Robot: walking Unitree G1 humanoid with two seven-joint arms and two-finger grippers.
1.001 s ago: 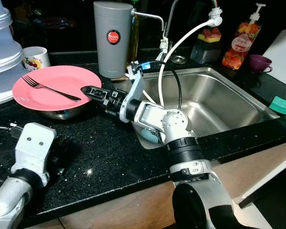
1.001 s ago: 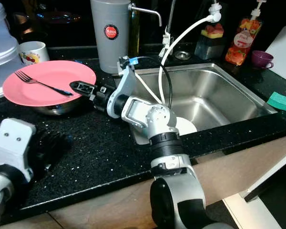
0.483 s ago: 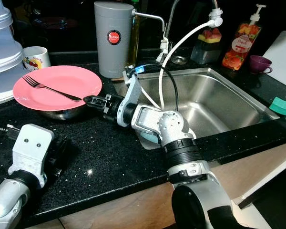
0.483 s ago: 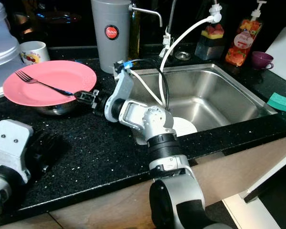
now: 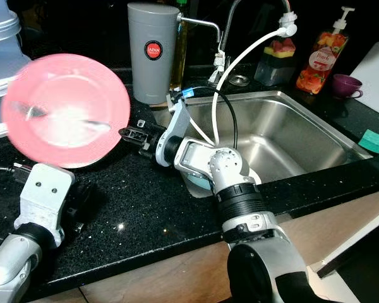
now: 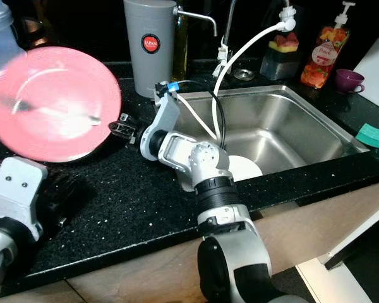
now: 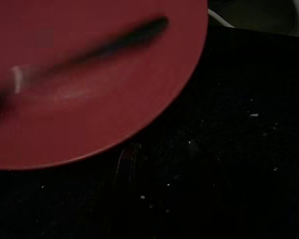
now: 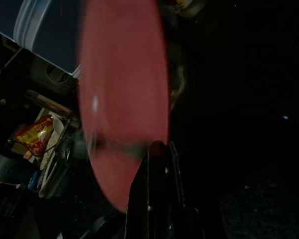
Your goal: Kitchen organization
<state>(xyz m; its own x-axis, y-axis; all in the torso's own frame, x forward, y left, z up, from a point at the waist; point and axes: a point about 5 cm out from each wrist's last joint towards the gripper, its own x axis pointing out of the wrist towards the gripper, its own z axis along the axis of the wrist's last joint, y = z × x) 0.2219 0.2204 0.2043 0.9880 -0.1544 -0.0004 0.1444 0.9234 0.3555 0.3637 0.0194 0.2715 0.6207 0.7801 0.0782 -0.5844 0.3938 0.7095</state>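
A pink plate (image 5: 63, 110) stands tilted up over the black counter (image 5: 145, 208) at the left, its face toward me and blurred by motion. A fork (image 5: 69, 121) smears across it. My right gripper (image 5: 127, 132) reaches left from the sink side and is shut on the plate's lower right rim. In the right wrist view the plate (image 8: 124, 94) is seen almost edge-on, with the gripper (image 8: 157, 147) at its rim. My left gripper (image 5: 82, 202) rests low on the counter near the front left, under the plate (image 7: 89, 74).
A grey canister (image 5: 151, 53) stands behind the plate. The steel sink (image 5: 284, 132) lies to the right, with a white hose (image 5: 240, 57) arching over it. A soap bottle (image 5: 321, 53), a purple cup (image 5: 346, 85) and a green sponge (image 5: 376, 140) sit around it. White containers (image 5: 0, 63) stack far left.
The pink plate, flat on a metal bowl before, has tipped up to face me and hides the bowl. The fork on it blurs. The right gripper stays at its rim.
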